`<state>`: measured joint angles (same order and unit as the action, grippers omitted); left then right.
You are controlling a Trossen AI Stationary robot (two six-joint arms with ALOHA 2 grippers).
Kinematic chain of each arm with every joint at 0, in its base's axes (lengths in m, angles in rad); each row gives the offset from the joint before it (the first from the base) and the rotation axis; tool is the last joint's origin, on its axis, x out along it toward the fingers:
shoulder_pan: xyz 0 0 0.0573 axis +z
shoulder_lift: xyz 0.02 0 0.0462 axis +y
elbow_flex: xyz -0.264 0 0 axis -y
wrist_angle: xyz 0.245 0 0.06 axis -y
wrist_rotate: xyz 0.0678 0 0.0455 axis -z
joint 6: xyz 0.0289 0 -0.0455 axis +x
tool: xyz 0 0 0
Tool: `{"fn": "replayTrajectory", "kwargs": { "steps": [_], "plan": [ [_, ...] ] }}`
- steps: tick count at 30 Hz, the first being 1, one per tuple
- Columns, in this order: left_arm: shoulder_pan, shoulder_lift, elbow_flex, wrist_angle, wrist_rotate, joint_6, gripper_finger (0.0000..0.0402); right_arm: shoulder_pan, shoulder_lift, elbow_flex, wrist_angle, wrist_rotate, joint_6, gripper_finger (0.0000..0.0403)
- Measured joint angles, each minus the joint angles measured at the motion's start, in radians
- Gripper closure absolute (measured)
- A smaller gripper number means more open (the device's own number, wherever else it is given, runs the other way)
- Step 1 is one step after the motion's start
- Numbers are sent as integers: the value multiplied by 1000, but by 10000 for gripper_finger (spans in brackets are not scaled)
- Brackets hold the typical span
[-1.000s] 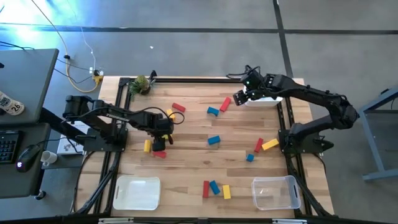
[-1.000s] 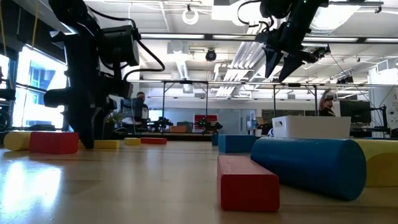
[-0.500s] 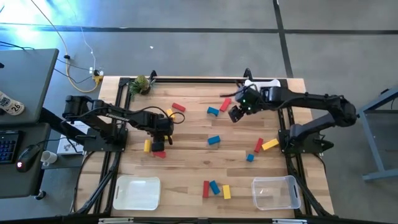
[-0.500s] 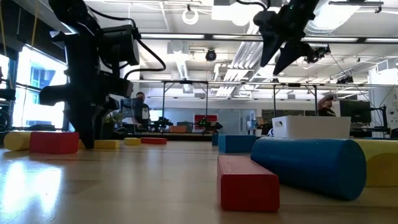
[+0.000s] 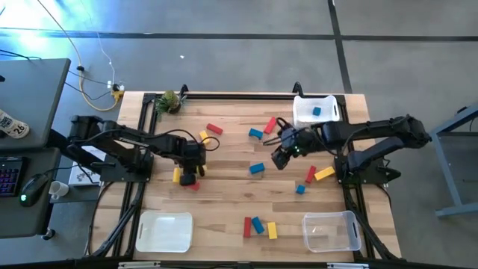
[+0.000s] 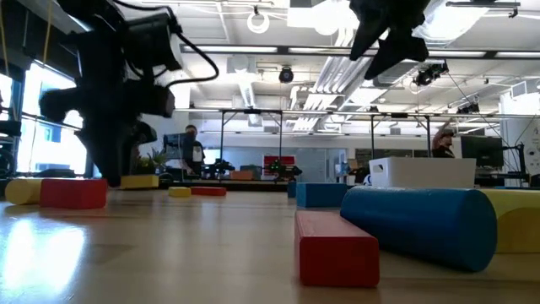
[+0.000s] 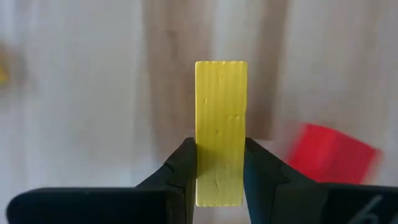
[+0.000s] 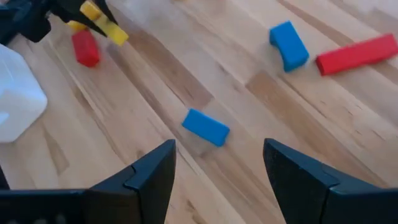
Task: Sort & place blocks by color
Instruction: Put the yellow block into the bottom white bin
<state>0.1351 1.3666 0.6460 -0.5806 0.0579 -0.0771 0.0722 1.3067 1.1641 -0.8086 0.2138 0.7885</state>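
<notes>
Red, yellow and blue blocks lie scattered on the wooden table (image 5: 224,202). My left gripper (image 5: 184,175) is at the left middle, shut on a yellow bar (image 5: 177,175), also seen in the left wrist view (image 7: 221,112). A red block (image 5: 193,184) lies right beside it. My right gripper (image 5: 279,158) hangs open above the table's middle. A blue block (image 5: 257,169) lies just ahead of its fingers (image 8: 206,127). One blue block (image 5: 317,111) lies in the white bin (image 5: 302,118) at the far right. My left gripper pinches the yellow bar's two long sides (image 7: 204,152) between its two fingers, near one end. The fingers point down from above and lie across the bar. The bar stays level and hangs just clear of the table (image 6: 139,181).
A white tray (image 5: 164,230) sits at the near left and a clear bin (image 5: 331,230) at the near right. Red, blue and yellow blocks (image 5: 258,226) lie between them. More blocks lie at the far middle (image 5: 256,134) and the right (image 5: 324,173). A green clump (image 5: 169,102) sits at the far left corner.
My left gripper has shut on the yellow bar and lifted it a little off the table. My right gripper has come across from over the far-right white bin, toward the table's left and near edge, to the blue block in the middle; it stays open.
</notes>
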Motion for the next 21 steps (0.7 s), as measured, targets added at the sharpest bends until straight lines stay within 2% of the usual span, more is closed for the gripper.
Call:
{"fn": "replayTrajectory", "kwargs": {
  "steps": [4, 11, 21],
  "plan": [
    [-71, -71, 1, -27, 21, -59, 331, 45, 0, 0, 35, 43, 1, 174],
    [-236, -196, 2, -95, 21, -196, 331, 110, 9, 0, 82, 48, -3, 174],
    [-488, -297, 3, -132, 38, -437, 331, 132, 36, 0, 116, 45, -3, 174]
  ]
}}
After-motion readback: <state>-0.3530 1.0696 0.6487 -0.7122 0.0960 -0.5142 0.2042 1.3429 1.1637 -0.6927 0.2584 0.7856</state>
